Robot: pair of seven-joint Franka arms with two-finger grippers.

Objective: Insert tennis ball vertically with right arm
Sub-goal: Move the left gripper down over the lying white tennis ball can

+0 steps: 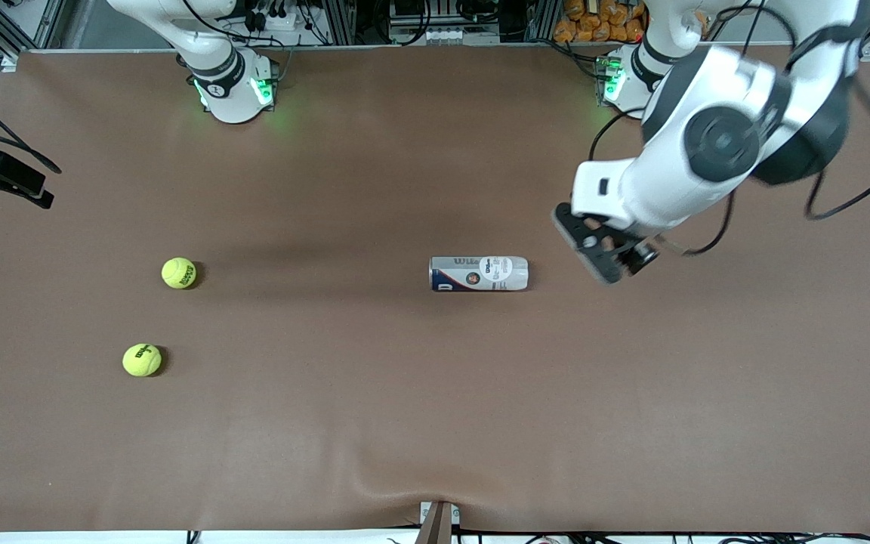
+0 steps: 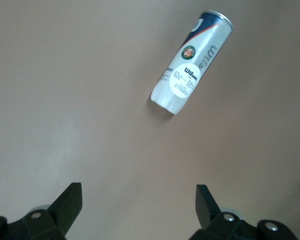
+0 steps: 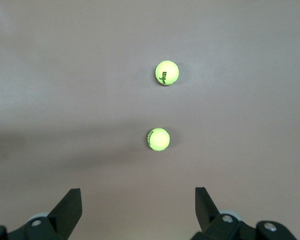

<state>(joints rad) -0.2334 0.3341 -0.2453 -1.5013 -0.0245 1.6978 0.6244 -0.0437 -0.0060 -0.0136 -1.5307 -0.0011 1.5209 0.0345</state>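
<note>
Two yellow-green tennis balls lie on the brown table toward the right arm's end, one farther from the front camera than the other. Both balls show in the right wrist view, well below my right gripper, which is open and empty and at the left edge of the front view. A white and blue ball can lies on its side mid-table. My left gripper hangs open and empty over the table beside the can, toward the left arm's end. The can also shows ahead of the left gripper.
The right arm's base and the left arm's base stand at the table's back edge. My black right gripper juts in at the right arm's end. A clamp sits at the front edge.
</note>
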